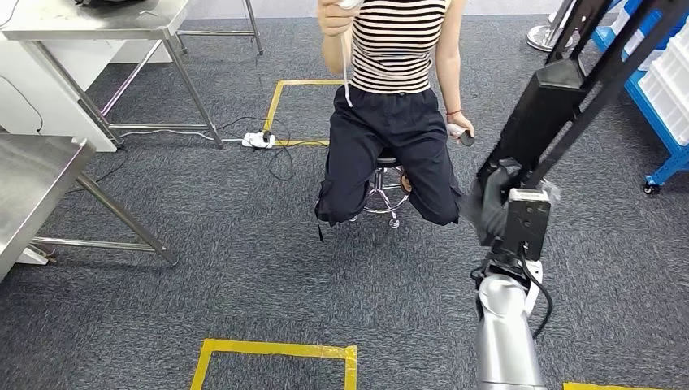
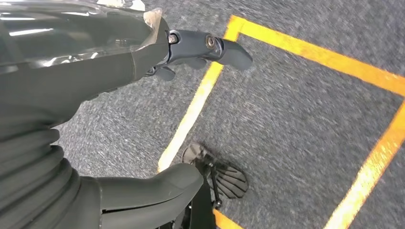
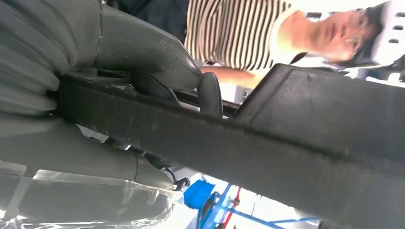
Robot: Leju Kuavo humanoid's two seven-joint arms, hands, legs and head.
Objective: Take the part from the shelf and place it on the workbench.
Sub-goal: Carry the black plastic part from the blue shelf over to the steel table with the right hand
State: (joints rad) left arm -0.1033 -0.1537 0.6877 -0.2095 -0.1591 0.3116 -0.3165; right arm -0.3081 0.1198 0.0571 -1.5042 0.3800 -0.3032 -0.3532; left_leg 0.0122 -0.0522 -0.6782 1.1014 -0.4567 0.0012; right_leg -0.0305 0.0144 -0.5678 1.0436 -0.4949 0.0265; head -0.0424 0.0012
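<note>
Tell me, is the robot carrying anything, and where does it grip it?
Yes. The right robot hand grips the long black part at its lower end; the left robot hand holds nothing.

The part [image 1: 569, 97] is black, held by the dark grey right robot hand [image 1: 487, 207] on a silver arm [image 1: 508, 341]. The person [image 1: 398, 106] wears a black-and-white striped top and dark navy trousers. The carpet [image 1: 244, 268] is grey with yellow tape [image 1: 276, 351]. The rack [image 1: 650, 122] is blue.

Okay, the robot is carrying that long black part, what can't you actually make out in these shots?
- Black part: far end cut off by the head view's top edge.
- Right hand: fingers mostly hidden behind the part in the right wrist view.
- Steel workbench: cut off by the head view's left edge.
</note>
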